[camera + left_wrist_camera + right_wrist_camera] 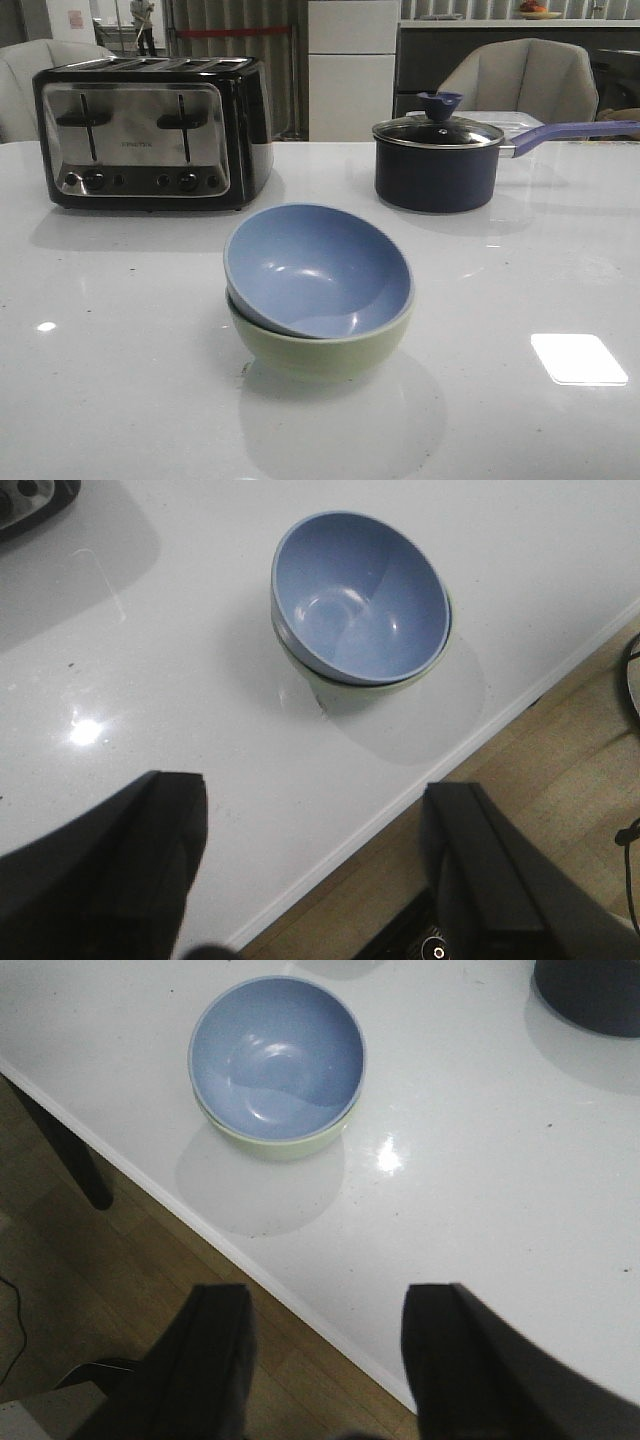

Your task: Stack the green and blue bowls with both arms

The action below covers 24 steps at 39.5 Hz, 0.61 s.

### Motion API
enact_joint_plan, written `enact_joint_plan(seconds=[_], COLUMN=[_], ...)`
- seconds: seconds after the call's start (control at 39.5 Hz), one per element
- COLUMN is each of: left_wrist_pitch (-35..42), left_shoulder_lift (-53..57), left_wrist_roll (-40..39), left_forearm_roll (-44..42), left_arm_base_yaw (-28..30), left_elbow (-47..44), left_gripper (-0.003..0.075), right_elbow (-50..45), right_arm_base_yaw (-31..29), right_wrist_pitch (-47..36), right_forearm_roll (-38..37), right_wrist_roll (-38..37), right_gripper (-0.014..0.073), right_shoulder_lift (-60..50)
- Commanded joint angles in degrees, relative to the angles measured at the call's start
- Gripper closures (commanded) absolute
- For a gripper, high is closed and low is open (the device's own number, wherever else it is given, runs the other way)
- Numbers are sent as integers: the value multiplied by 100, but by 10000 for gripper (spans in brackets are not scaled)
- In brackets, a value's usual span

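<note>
The grey-blue bowl (315, 265) sits tilted inside the pale green bowl (320, 352) near the middle front of the white table (120, 380). The stack also shows in the left wrist view, blue bowl (360, 595) over the green bowl (318, 685), and in the right wrist view, blue bowl (277, 1052) over the green bowl (290, 1145). My left gripper (315, 800) is open and empty, held back over the table's front edge. My right gripper (328, 1305) is open and empty, also over the front edge. Neither gripper shows in the front view.
A black and chrome toaster (150, 130) stands at the back left. A dark navy saucepan (436, 165) with a glass lid and a purple handle stands at the back right. The table's front edge (420, 790) borders a wooden floor (130, 1250).
</note>
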State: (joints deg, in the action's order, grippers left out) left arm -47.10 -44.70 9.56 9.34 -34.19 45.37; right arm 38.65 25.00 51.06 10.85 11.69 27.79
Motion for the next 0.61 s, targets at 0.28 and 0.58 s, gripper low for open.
enact_joint_plan(seconds=[0.28,0.58], left_wrist_pitch=[698,733], left_shoulder_lift=[1058,1035], left_wrist_roll=[-22,-22], left_forearm_roll=[24,-291], left_arm_base_yaw=[-52,-52], left_elbow=[-588,-588], left_gripper=[209,209], right_elbow=[149,149], right_arm_base_yaw=[-16,-16], right_wrist_pitch=[-372,-316], right_forearm_roll=[34,-7], right_wrist_roll=[6,6], right_gripper=[147,147], right_shoulder_lift=[22,22])
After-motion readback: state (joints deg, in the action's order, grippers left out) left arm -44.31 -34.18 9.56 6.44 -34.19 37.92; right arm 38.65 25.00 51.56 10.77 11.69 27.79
